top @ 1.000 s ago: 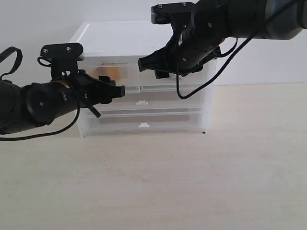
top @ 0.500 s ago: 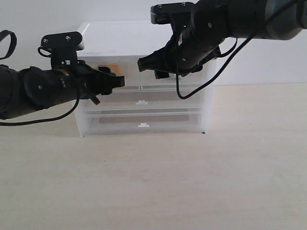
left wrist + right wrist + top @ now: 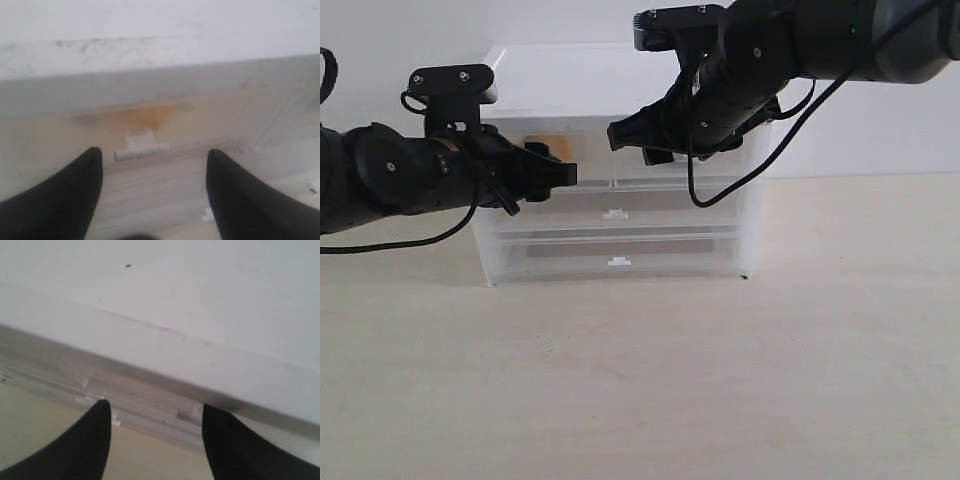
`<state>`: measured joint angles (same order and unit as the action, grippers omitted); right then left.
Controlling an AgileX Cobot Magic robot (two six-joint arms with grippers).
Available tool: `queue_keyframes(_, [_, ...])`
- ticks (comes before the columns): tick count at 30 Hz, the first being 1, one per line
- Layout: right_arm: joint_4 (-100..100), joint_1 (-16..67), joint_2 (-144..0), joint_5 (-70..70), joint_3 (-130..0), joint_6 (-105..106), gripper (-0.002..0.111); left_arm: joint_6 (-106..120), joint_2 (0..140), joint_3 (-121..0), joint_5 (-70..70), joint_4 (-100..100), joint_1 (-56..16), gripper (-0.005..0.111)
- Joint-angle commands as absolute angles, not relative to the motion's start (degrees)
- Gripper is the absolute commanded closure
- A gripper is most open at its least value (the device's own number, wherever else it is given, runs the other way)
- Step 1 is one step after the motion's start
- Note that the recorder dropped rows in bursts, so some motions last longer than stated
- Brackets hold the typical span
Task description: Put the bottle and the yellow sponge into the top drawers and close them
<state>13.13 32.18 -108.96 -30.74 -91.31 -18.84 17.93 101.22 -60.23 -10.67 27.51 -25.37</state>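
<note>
The yellow sponge (image 3: 552,148) shows as an orange patch through the translucent front of the left top drawer (image 3: 582,160); in the left wrist view it is a blurred orange smear (image 3: 145,114) above that drawer's small white handle (image 3: 141,148). My left gripper (image 3: 568,176) (image 3: 154,151) is open, its tips right at this drawer front, nothing between them. My right gripper (image 3: 616,135) (image 3: 155,405) is open and empty in front of the right top drawer (image 3: 645,176). Both top drawers look pushed in. The bottle is hidden.
The white-topped drawer cabinet (image 3: 570,75) stands at the back of a pale wooden table (image 3: 670,380), against a white wall. Below the top drawers are two full-width drawers (image 3: 620,215), both shut.
My left arm has risen and pressed toward the cabinet, and the left top drawer's front has gone in flush. The right arm has not moved.
</note>
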Motion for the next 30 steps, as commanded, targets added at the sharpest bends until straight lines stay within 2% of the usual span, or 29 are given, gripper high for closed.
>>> queue_keyframes(1, [14.9, 31.8, -108.5, -28.5, -91.6, -17.0, 0.058, 18.5, 97.0, -58.2, -8.4, 27.2, -25.2, 0.05])
queue_keyframes(10, [14.7, 31.9, -107.7, -30.3, -91.6, -16.6, 0.058, 18.5, 87.2, -47.5, -12.2, 27.6, -25.2, 0.052])
queue_keyframes(12, [14.7, 31.9, -106.8, -31.3, -91.6, -16.6, 0.058, 18.1, 85.2, -44.8, -12.2, 27.6, -25.2, 0.058])
queue_keyframes(20, [14.3, 31.9, -103.9, -35.8, -91.4, -16.6, 0.058, 15.6, 77.2, -34.4, -14.4, 27.9, -25.2, 0.1])
queue_keyframes(25, [13.1, 31.9, -103.2, -38.6, -91.4, -15.8, 0.058, 13.4, 70.2, -28.1, -15.2, 27.9, -25.4, 0.103])
queue_keyframes(27, [12.7, 31.9, -103.2, -40.2, -91.4, -15.7, 0.068, 12.1, 65.7, -24.5, -16.2, 27.8, -25.4, 0.103])
queue_keyframes(30, [12.6, 31.9, -102.3, -41.7, -91.1, -15.7, 0.109, 9.8, 58.9, -20.2, -16.6, 26.3, -27.6, 0.103])
